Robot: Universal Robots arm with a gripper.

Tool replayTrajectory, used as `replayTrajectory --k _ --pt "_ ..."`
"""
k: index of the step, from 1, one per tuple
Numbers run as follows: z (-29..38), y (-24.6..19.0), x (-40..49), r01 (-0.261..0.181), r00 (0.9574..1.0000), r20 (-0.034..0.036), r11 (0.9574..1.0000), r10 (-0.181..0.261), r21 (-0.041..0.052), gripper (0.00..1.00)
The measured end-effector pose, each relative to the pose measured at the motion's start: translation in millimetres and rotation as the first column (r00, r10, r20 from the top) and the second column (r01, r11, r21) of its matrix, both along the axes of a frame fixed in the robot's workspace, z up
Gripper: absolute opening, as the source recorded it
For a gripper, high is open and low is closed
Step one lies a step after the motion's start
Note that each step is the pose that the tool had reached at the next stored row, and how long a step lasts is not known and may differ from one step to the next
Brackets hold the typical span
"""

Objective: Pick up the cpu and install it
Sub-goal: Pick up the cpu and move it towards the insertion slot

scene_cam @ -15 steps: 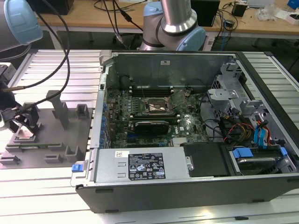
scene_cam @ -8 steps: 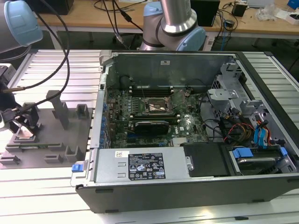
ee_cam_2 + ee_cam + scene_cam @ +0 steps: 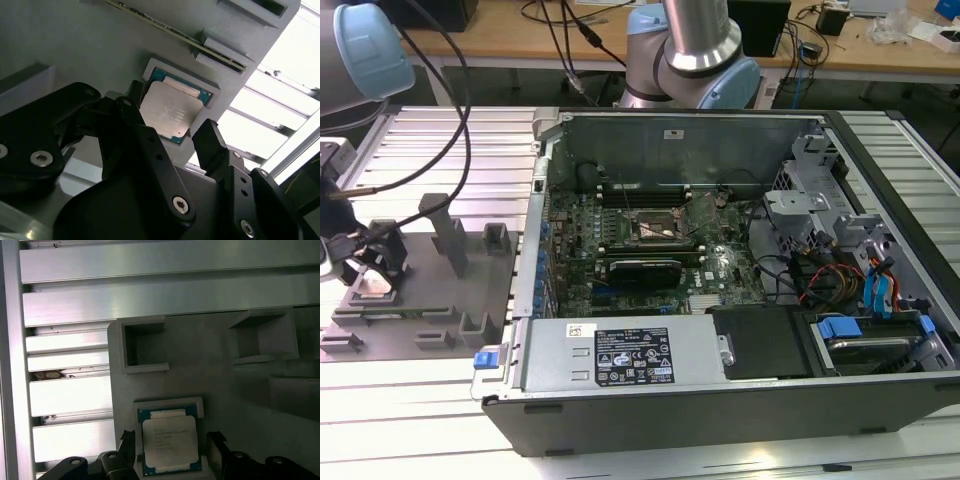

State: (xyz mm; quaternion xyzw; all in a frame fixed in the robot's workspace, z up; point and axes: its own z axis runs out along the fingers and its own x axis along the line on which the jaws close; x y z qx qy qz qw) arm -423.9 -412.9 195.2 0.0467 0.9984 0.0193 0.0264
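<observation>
The cpu (image 3: 169, 111) is a flat square chip with a silvery top and a thin blue-green rim. It lies in a shallow square pocket of a grey fixture plate (image 3: 75, 45). In the first wrist view the cpu (image 3: 170, 439) sits between two black fingers, with a small gap on each side. My gripper (image 3: 170, 116) is open and straddles the chip, touching nothing. In the exterior view the gripper (image 3: 372, 262) hangs low over the fixture plate (image 3: 430, 300) at that view's far left. The motherboard socket (image 3: 658, 228) stands open inside the computer case.
The open computer case (image 3: 620, 365) takes up the exterior view's middle and right, with a drive cage (image 3: 810, 215) and cables inside. Grey upright posts (image 3: 445, 235) rise from the fixture plate near the gripper. Ribbed aluminium table slats (image 3: 150, 295) surround the plate. A second arm's base (image 3: 695, 60) stands behind the case.
</observation>
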Motion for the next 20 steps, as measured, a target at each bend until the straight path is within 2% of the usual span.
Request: replayTrajectory --k 7,8,9,11,14,17,20 --pt "-5.9 1.8 0.1 -0.003 1.0000 -0.0022 1.0000 0.003 -0.0015 0.68" --pt "-6.2 2.5 0.2 -0.005 1.0000 -0.0052 0.9999 0.005 -0.0101 0.68" --pt "-6.3 2.6 0.3 -0.007 1.0000 -0.0053 0.9999 0.007 -0.0112 0.68" --pt "-6.2 2.7 0.4 -0.010 0.9999 -0.0056 0.9999 0.010 -0.0105 0.68" --pt "-6.3 2.8 0.7 -0.018 0.9998 -0.0054 0.9998 0.018 -0.0025 0.68" --pt "-6.4 3.1 0.7 -0.025 0.9997 -0.0055 0.9997 0.025 -0.0022 0.68" --pt "-6.6 3.5 1.0 -0.053 0.9986 -0.0055 0.9986 0.053 -0.0022 0.68"
